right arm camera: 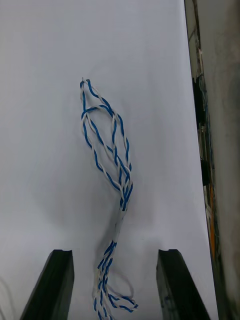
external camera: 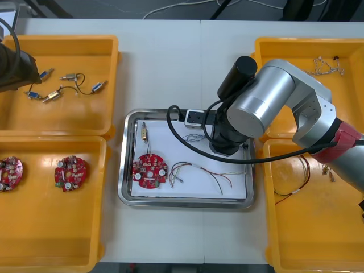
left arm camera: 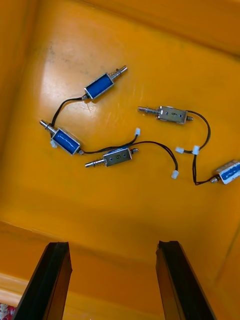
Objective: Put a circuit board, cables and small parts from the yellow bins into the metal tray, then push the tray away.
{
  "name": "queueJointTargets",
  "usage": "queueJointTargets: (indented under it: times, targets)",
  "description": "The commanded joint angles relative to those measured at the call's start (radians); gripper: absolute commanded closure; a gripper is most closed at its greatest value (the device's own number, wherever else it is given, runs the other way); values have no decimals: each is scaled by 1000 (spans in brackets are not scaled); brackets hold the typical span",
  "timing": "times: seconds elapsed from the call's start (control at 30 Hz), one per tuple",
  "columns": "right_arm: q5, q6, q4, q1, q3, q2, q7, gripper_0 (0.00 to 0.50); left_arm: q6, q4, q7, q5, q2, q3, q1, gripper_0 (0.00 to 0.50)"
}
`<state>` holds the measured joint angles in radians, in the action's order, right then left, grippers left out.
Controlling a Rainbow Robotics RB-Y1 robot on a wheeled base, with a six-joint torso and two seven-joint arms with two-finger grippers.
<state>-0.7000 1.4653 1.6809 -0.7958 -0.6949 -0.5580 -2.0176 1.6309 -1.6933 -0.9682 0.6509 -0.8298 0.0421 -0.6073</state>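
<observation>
Between the spread fingers of my right gripper [right arm camera: 114,252] lies the twisted blue and white cable [right arm camera: 122,192], on the metal tray [right arm camera: 45,125]; my left gripper [left arm camera: 112,245], also spread, hovers over small metal parts [left arm camera: 117,156].

This looks like a robotics lab or electronics assembly bench. A plain light table [external camera: 170,68] carries sorted yellow bins [external camera: 68,38] at 9 and 3 o'clock, holding round red circuit boards [external camera: 70,173] at 8 o'clock, small metal parts [external camera: 69,77] at 10 o'clock and thin cables [external camera: 293,190] at 4 o'clock. A metal tray [external camera: 124,170] sits at the centre under a silver robot arm [external camera: 267,96], and loose cords [external camera: 165,8] trail over the dark floor at 12 o'clock.
</observation>
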Motion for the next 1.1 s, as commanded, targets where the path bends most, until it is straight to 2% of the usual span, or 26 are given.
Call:
queueJointTargets:
  times: [0.03, 0.27, 0.5, 0.73, 0.9, 1.1]
  targets:
    - [-6, -10, 10, -46, -6, 20, -4, 0, -40, 34, -29, -42, -34, 28, 15, 0]
    - [-7, 13, 14, -54, 32, 20, 13, 0, -125, 146, -12, -120, -8, 35, -19, 0]
    - [-24, 142, 28, -79, 126, 33, 53, 0, -132, 264, 19, -217, 47, 48, -97, 0]
    - [-53, 280, 62, -117, 196, 36, 208, 0, -155, 330, 109, -247, 83, 68, -143, 0]
    - [-72, 348, 99, -123, 250, 35, 300, 0, -157, 348, 137, -300, 117, 81, -164, 0]
    - [-133, 417, 140, -122, 328, -19, 428, 0, -189, 392, 158, -321, 158, 120, -187, 0]
